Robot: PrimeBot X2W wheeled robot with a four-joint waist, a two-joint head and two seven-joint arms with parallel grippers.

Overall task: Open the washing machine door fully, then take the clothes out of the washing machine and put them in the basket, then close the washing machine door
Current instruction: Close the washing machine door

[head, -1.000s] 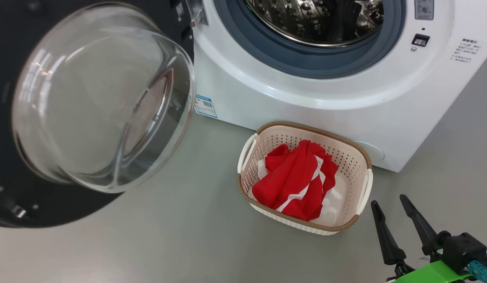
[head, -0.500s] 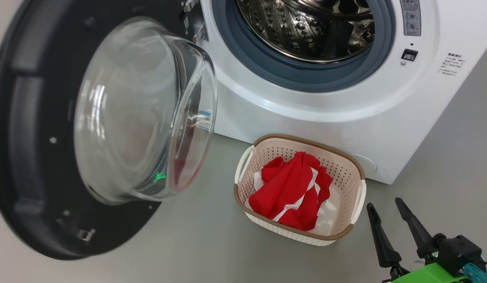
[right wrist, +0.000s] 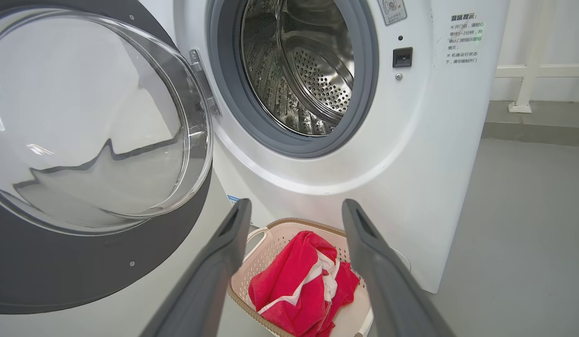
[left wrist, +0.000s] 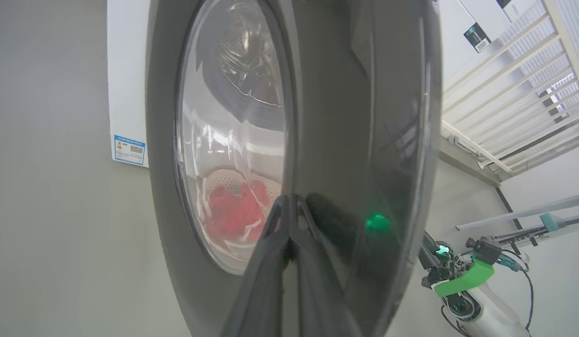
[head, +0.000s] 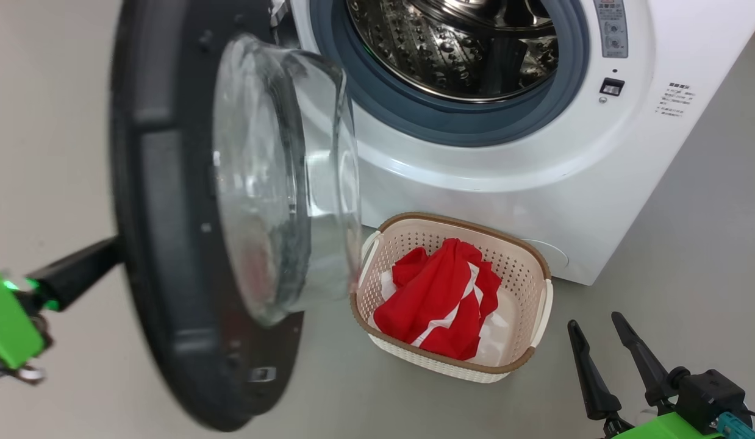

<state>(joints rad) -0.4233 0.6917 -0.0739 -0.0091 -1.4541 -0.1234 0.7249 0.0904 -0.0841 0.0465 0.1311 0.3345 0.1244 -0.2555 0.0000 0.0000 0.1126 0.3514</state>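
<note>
The washing machine door (head: 164, 244) stands half-swung and edge-on to the head view, its glass bowl (head: 280, 183) facing the white washing machine (head: 505, 183) and bare steel drum (head: 450, 49). My left gripper (head: 112, 247) is behind the door's outer side. In the left wrist view its fingers are shut, tips (left wrist: 289, 201) against the glossy black door (left wrist: 345, 117). The red and white clothes (head: 438, 299) lie in the cream basket (head: 457, 221) in front of the machine. My right gripper (head: 596, 322) hangs open to the basket's right, and in its own view the right gripper (right wrist: 296, 206) frames the clothes (right wrist: 299, 276).
Grey floor surrounds the machine. The basket sits close below the door's swing path, near the bowl's lower edge. A blue label sticker (left wrist: 129, 150) marks the machine's lower front. White railings (left wrist: 514, 93) stand beyond the door, and a white post (right wrist: 528, 70) is right of the machine.
The door has swung from wide open toward the machine, now edge-on. My left gripper has come into the head view behind it. The head camera shifted slightly; the right gripper stayed put.
</note>
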